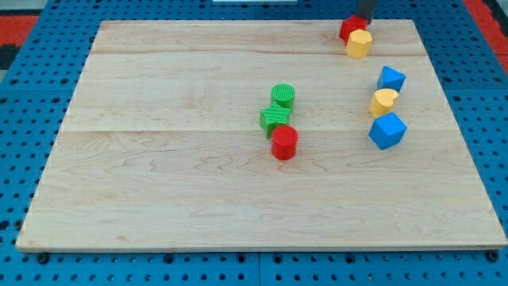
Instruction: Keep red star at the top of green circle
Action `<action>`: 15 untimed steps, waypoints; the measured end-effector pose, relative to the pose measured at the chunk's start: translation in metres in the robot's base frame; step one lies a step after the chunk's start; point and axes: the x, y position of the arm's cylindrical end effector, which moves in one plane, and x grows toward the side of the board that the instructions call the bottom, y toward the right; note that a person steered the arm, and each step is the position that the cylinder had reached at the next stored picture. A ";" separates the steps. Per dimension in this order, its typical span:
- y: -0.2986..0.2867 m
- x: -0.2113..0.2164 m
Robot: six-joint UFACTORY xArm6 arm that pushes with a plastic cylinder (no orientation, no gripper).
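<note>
The red star lies near the view's top right on the wooden board, touching a yellow hexagon just below it. The green circle sits near the board's middle, far to the lower left of the red star. My tip comes down from the view's top edge, right at the red star's upper right side. Whether it touches the star I cannot tell.
A green star lies just below the green circle, with a red circle below that. At the right, a blue block, a yellow block and a larger blue block stand in a column.
</note>
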 end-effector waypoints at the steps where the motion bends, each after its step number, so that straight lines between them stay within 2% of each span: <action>1: -0.026 0.008; 2: -0.032 0.027; 4: -0.022 -0.004; 6: -0.001 0.026; 8: -0.004 0.039; 11: -0.059 0.036; 13: -0.059 0.070; 15: -0.103 0.091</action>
